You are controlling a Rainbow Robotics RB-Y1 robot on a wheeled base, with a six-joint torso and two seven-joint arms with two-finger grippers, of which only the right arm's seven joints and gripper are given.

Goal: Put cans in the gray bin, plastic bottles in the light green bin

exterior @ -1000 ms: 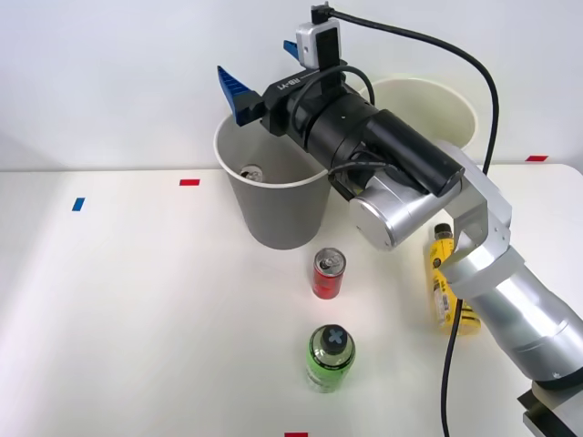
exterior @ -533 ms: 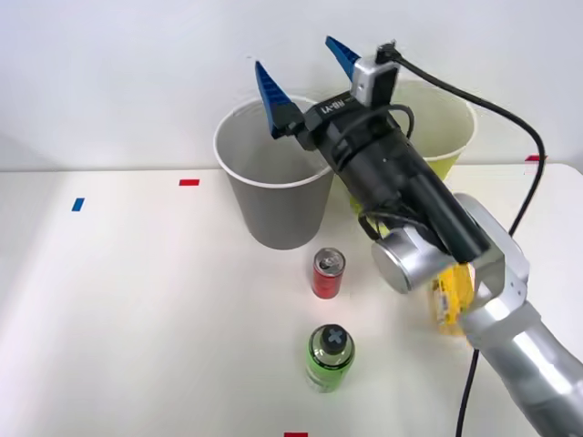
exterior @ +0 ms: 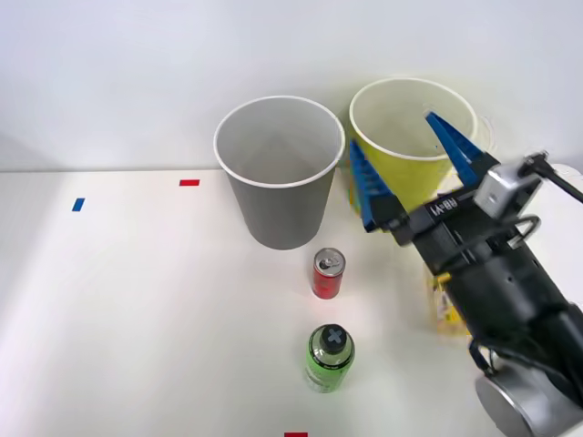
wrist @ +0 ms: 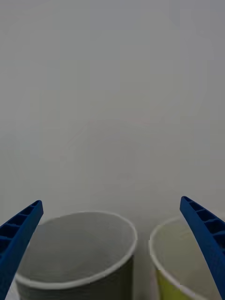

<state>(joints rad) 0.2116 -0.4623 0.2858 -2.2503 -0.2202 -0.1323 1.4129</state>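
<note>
Red can (exterior: 328, 273), green bottle (exterior: 330, 359), yellow bottle (exterior: 445, 309) sat unsorted on bench (exterior: 137, 309); right end effector (exterior: 412, 169) spread, empty, w/ gray bin (exterior: 279, 169) & light green bin (exterior: 412, 137) nearby.

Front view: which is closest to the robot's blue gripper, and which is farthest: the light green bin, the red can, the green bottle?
From the right gripper:
1. Light green bin, right behind the open fingers.
2. Red can, standing on the table in front of the gray bin.
3. Green bottle, farther forward, nearest the camera.
</note>
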